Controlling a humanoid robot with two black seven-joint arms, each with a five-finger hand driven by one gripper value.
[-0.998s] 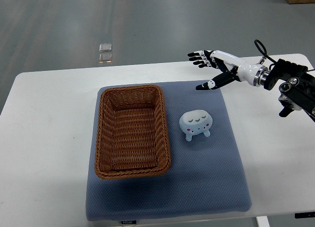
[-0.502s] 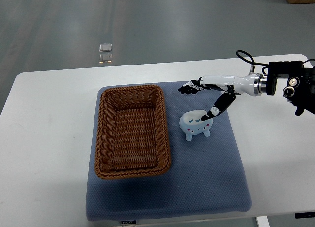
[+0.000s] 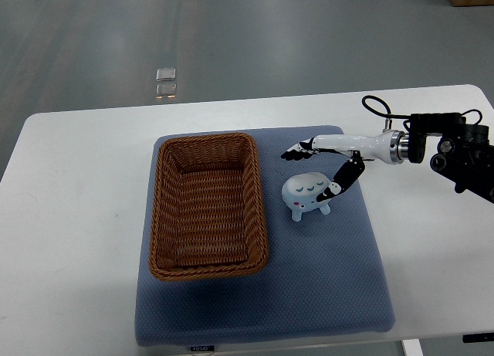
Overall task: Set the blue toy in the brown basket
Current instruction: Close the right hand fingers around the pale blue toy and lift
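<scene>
The blue toy (image 3: 303, 192), pale blue with short legs and small pink dots, stands on the blue-grey mat (image 3: 309, 279) just right of the brown wicker basket (image 3: 207, 205). The basket is empty. My right hand (image 3: 310, 169) reaches in from the right and sits over the toy. Its fingers (image 3: 296, 150) are spread just behind the toy and its thumb (image 3: 330, 190) rests at the toy's right side. The hand is open and not closed on the toy. The left arm is out of view.
The mat lies on a white table (image 3: 69, 217) whose far edge runs behind the basket. My right forearm and wrist housing (image 3: 451, 151) hang over the table's right side. Grey floor shows beyond the table.
My right hand has moved left and down from the mat's far right corner to the toy, with fingers behind it and thumb at its right side. The toy and basket have not moved.
</scene>
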